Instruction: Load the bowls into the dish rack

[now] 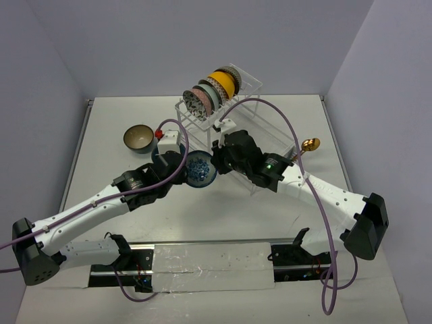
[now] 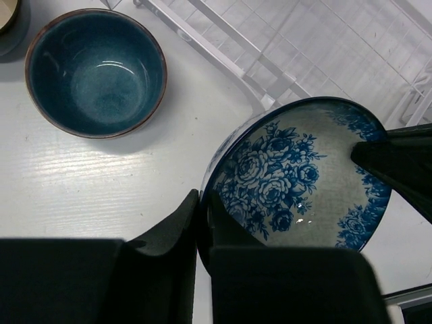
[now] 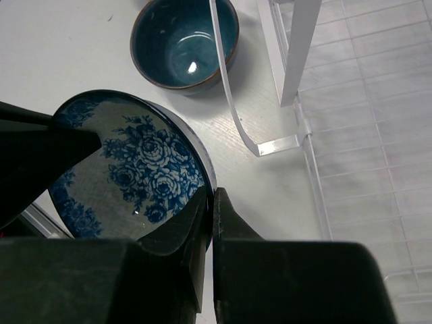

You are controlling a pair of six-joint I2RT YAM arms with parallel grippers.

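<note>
**Glazed ceramic, pinched at both rims**

Glazed and blue-flowered, the blue-patterned bowl [image 1: 200,169] hangs on edge between the arms, just in front of the dish rack [image 2: 229,61] and apparently clear of the surface [image 2: 67,182]. The left jaws clamp its rim on one side, the right jaws on the opposite side. It is likely stiff, slick and chippable, so grip the rim wall squarely, not the belly.

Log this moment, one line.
left gripper: shut on floral bowl | right gripper: shut on floral bowl | dish rack: bowls on top shelf | dark blue bowl: on table
</note>
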